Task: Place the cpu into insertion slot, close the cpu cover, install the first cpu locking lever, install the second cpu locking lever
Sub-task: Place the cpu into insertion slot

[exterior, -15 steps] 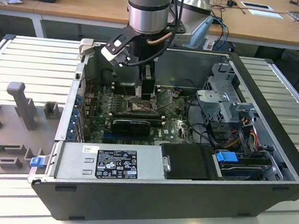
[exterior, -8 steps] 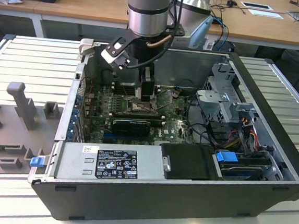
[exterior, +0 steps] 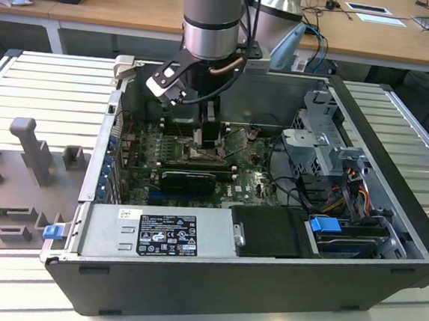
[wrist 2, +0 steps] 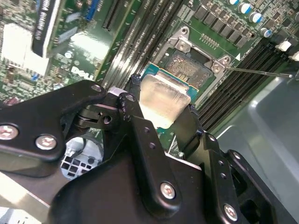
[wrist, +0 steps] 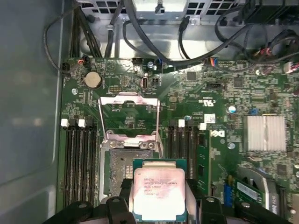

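The arm point(exterior: 212, 17) reaches down into the computer case point(exterior: 263, 292), jaws gripping the cpu point(wrist: 159, 193) over the uncovered insertion slot point(wrist: 119, 172).

The square, dark-rimmed insertion slot point(wrist: 119, 170) lies uncovered, its thin silver cpu cover point(wrist: 129, 99) hinged back. Long black memory slots point(wrist: 79, 163) flank it; the pale square cpu point(wrist: 159, 191) overhangs one corner.

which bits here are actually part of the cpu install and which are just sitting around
Part of the job:
cpu, gripped in the shut gripper; insertion slot, empty; cpu cover, flipped open; a locking lever, swung out.

Just lying about:
coin cell battery; heatsink; memory slots; power supply; cables.
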You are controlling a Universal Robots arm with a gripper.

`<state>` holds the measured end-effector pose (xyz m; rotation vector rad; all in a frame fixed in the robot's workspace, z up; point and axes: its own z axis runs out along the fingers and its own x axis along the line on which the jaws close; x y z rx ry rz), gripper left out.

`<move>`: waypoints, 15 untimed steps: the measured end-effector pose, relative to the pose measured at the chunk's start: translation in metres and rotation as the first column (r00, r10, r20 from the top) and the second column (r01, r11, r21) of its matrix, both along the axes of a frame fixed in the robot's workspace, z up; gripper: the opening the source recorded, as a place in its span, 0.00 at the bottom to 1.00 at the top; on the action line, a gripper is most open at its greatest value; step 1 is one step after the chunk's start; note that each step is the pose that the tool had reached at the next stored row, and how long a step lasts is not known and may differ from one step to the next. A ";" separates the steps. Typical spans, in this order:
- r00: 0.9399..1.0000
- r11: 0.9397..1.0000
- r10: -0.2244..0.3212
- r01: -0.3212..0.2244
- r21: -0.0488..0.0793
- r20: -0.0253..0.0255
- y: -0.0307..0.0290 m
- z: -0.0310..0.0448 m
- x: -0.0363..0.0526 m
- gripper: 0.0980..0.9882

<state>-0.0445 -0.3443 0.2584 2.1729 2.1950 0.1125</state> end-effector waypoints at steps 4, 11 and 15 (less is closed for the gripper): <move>1.000 1.000 -0.001 0.001 -0.001 -0.001 0.0037 -0.0100 0.0006 0.49; 1.000 1.000 -0.001 0.001 -0.001 -0.008 0.0070 -0.0164 0.0015 0.49; 1.000 1.000 -0.003 0.003 -0.001 -0.008 0.0106 -0.0182 0.0015 0.49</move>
